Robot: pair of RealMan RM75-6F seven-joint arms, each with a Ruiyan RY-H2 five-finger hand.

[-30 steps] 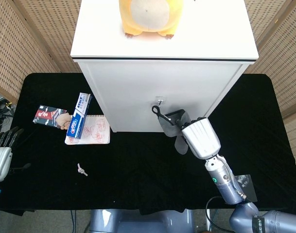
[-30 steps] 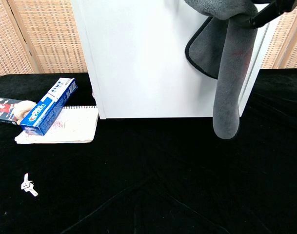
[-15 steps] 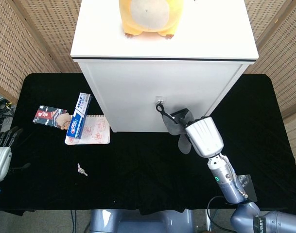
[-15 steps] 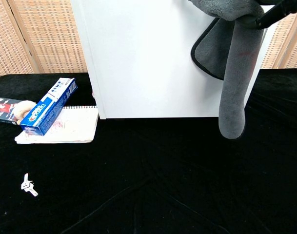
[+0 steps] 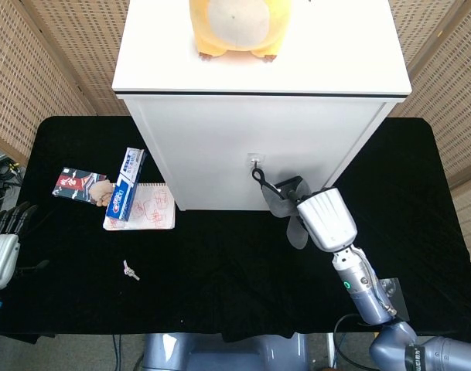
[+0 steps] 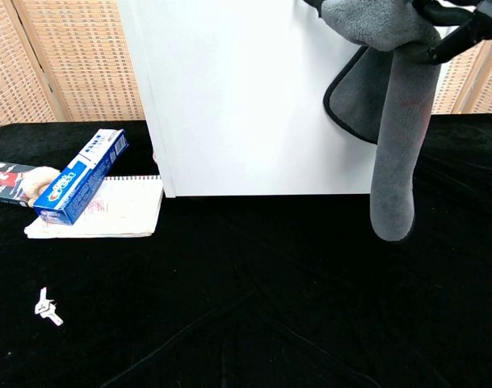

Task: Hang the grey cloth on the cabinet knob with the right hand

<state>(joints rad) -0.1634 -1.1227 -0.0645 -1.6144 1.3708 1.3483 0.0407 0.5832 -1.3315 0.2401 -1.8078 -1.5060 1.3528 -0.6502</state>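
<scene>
The grey cloth [image 6: 391, 121] hangs from my right hand [image 5: 316, 210] in front of the white cabinet [image 5: 220, 154], one long fold reaching down toward the black table. In the head view the cloth [image 5: 285, 202] sits just below and right of the small cabinet knob [image 5: 254, 159], and its black loop [image 5: 258, 176] is directly under the knob; whether the loop touches it I cannot tell. The hand's dark fingers [image 6: 460, 24] show at the top right of the chest view, gripping the cloth. My left hand [image 5: 5, 236] rests at the table's far left edge, holding nothing, fingers apart.
A blue toothpaste box [image 5: 125, 184] lies on a notebook [image 5: 142, 207] beside a small red packet [image 5: 79, 185], left of the cabinet. A small metal key [image 5: 130, 270] lies on the black tablecloth. A yellow plush toy [image 5: 233, 27] sits on the cabinet top.
My right hand has carried the cloth slightly to the right and down in the head view; the hanging fold has shifted right in the chest view. The left hand has stayed put.
</scene>
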